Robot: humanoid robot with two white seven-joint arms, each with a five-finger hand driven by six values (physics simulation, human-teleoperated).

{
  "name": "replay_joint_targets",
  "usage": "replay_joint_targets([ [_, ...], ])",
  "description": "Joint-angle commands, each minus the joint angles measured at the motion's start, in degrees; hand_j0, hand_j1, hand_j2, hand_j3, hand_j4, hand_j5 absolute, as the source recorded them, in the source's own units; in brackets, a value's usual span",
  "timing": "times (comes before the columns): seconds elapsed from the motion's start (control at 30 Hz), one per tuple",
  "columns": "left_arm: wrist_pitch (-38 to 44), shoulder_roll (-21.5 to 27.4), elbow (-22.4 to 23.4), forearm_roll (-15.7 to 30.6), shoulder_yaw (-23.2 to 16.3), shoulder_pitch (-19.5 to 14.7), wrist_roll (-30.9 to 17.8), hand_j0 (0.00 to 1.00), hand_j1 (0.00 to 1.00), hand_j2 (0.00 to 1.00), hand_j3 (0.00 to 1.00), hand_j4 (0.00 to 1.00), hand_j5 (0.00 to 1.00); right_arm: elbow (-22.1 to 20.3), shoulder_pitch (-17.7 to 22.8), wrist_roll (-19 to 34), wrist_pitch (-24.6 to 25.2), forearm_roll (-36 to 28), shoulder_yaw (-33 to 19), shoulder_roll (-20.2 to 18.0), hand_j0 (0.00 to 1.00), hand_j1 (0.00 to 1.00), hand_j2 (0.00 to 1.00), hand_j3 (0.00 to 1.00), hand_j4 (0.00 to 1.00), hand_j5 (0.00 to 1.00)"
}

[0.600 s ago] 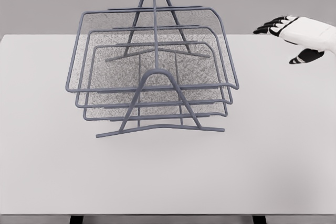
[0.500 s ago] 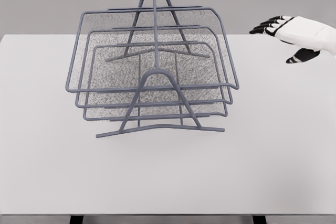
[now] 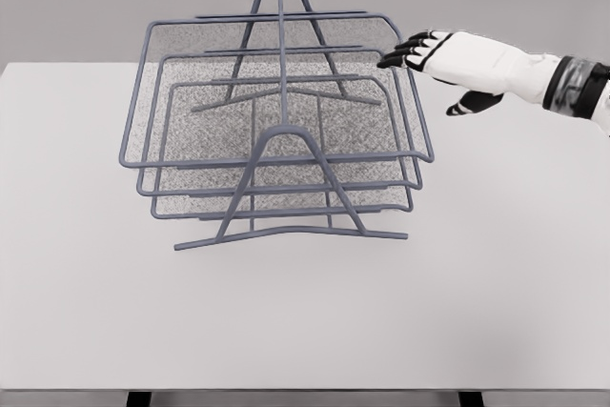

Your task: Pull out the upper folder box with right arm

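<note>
Task barely begun: upper folder box (image 3: pixel 276 92) seated fully in top tier of wire rack (image 3: pixel 286 231) on tabletop (image 3: pixel 496 283), not drawn out; right robot hand (image 3: pixel 434 54) open-fingered, empty, near box's right rear corner, contact unclear; grasp and pull remaining.

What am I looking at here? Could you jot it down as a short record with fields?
Setting: white table, simulator render
Main object: grey wire rack with three stacked mesh trays
Upper tray: seated in the rack, not pulled out
Right robot hand: fingers spread, holding nothing, fingertips at the upper tray's right rear corner; contact cannot be told
Left robot hand: not in view
Task progress: reaching stage, no grasp yet
</note>
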Motion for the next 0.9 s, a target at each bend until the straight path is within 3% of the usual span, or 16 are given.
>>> replay_joint_targets([
  [0.0, 0.0, 0.0, 0.0, 0.0, 0.0, 0.0, 0.0, 1.0, 1.0, 1.0, 1.0, 1.0, 1.0, -0.3, 0.4, 0.0, 0.2, -0.2, 0.0, 0.3, 1.0, 1.0, 1.0, 1.0, 1.0, 1.0],
  [0.23, 0.0, 0.0, 0.0, 0.0, 0.0, 0.0, 0.0, 1.0, 1.0, 1.0, 1.0, 1.0, 1.0, -0.1, 2.1, 0.0, 0.2, -0.2, -0.6, -0.9, 1.0, 1.0, 1.0, 1.0, 1.0, 1.0],
  [0.27, 0.0, 0.0, 0.0, 0.0, 0.0, 0.0, 0.0, 1.0, 1.0, 1.0, 1.0, 1.0, 1.0, 1.6, 1.7, 0.0, 0.2, -0.2, -0.6, -3.0, 1.0, 1.0, 1.0, 1.0, 1.0, 1.0],
  [0.37, 0.0, 0.0, 0.0, 0.0, 0.0, 0.0, 0.0, 1.0, 1.0, 1.0, 1.0, 1.0, 1.0, 3.0, 1.0, 0.0, 0.2, -0.2, -0.9, -4.6, 1.0, 1.0, 1.0, 1.0, 1.0, 1.0],
  [0.43, 0.0, 0.0, 0.0, 0.0, 0.0, 0.0, 0.0, 1.0, 1.0, 1.0, 1.0, 1.0, 1.0, 1.3, 0.1, 0.0, 0.2, -0.2, -0.4, -3.7, 1.0, 1.0, 1.0, 1.0, 1.0, 1.0],
  [0.63, 0.0, 0.0, 0.0, 0.0, 0.0, 0.0, 0.0, 1.0, 1.0, 1.0, 1.0, 1.0, 1.0, 1.4, 1.6, 0.0, 0.2, -0.2, -0.5, -4.4, 1.0, 1.0, 1.0, 1.0, 1.0, 1.0],
  [0.87, 0.0, 0.0, 0.0, 0.0, 0.0, 0.0, 0.0, 1.0, 1.0, 1.0, 1.0, 1.0, 1.0, 2.5, 2.9, 0.0, 0.2, -0.3, -0.9, -8.0, 1.0, 1.0, 1.0, 1.0, 1.0, 1.0],
])
